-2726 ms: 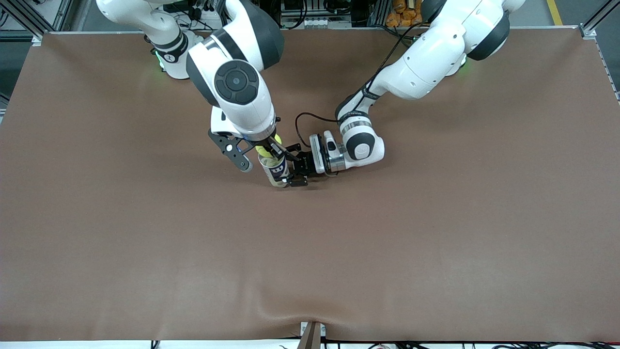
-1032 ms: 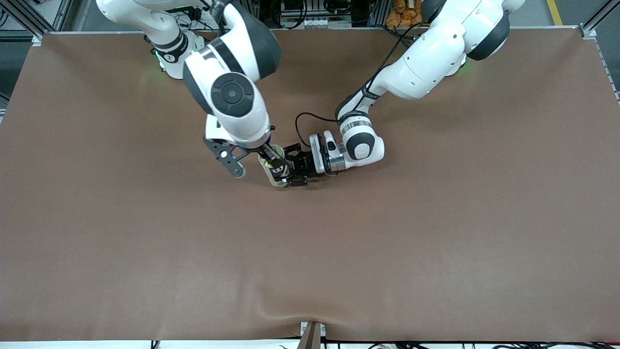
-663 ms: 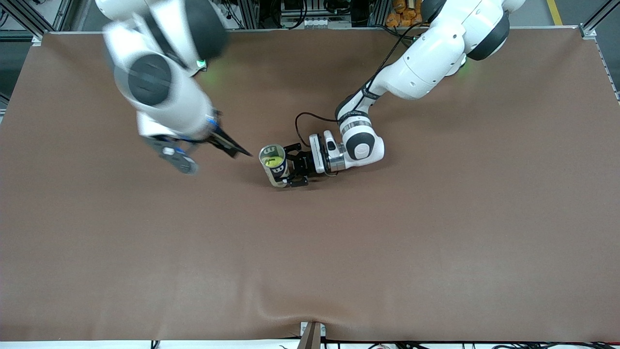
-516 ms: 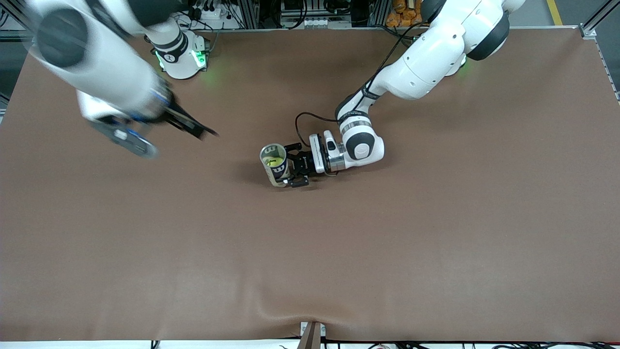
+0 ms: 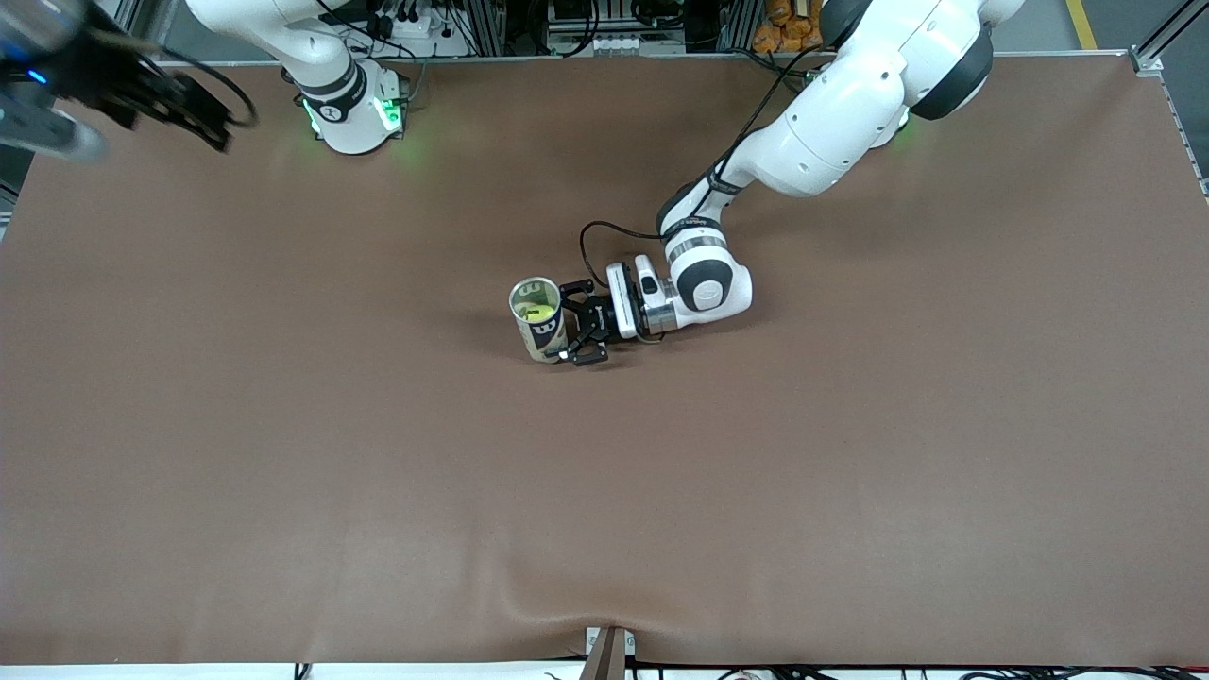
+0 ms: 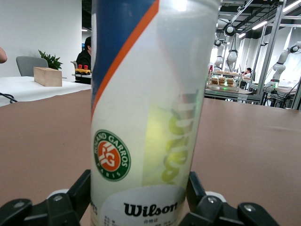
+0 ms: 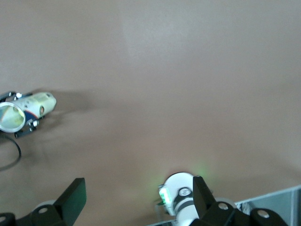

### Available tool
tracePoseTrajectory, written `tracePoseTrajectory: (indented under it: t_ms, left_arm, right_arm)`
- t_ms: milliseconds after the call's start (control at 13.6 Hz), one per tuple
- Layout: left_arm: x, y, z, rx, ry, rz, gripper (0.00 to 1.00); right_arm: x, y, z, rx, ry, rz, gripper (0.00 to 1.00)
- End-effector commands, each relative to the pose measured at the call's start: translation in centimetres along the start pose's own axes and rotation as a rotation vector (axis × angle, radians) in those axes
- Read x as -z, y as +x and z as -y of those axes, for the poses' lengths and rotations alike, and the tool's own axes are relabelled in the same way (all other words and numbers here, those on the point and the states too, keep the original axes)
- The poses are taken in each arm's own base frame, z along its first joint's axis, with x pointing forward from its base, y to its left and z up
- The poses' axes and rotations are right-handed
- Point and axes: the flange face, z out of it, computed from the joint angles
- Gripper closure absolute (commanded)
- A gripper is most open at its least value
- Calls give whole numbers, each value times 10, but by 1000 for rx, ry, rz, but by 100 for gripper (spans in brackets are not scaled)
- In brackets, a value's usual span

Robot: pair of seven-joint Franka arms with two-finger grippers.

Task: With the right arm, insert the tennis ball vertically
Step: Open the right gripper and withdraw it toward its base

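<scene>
A clear Wilson ball can stands upright, open end up, in the middle of the brown table. A yellow-green tennis ball lies inside it. My left gripper is shut on the can's side, low by the table. In the left wrist view the can fills the middle, the ball shows through its wall, and the fingers press both sides. My right gripper is open and empty, up over the table's corner by the right arm's base. Its wrist view shows the spread fingers and the can.
The right arm's base with green lights stands at the table's edge and shows in the right wrist view. A black cable loops beside the left wrist. A small bracket sits at the table's near edge.
My right gripper let the ball go into the can, opened, and swung up and away toward the right arm's end of the table. The left gripper kept its hold on the can.
</scene>
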Motion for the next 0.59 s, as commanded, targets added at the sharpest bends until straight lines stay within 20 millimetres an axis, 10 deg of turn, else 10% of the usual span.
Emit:
tracePoseTrajectory:
  t_ms: [0, 516]
  left_arm:
    - [14, -17, -11, -194, 42, 29, 15]
    - [35, -7, -7, -191, 55, 42, 0]
  right_arm:
    - [-4, -2, -57, 95, 35, -18, 0]
    - [-72, 32, -113, 85, 74, -104, 0]
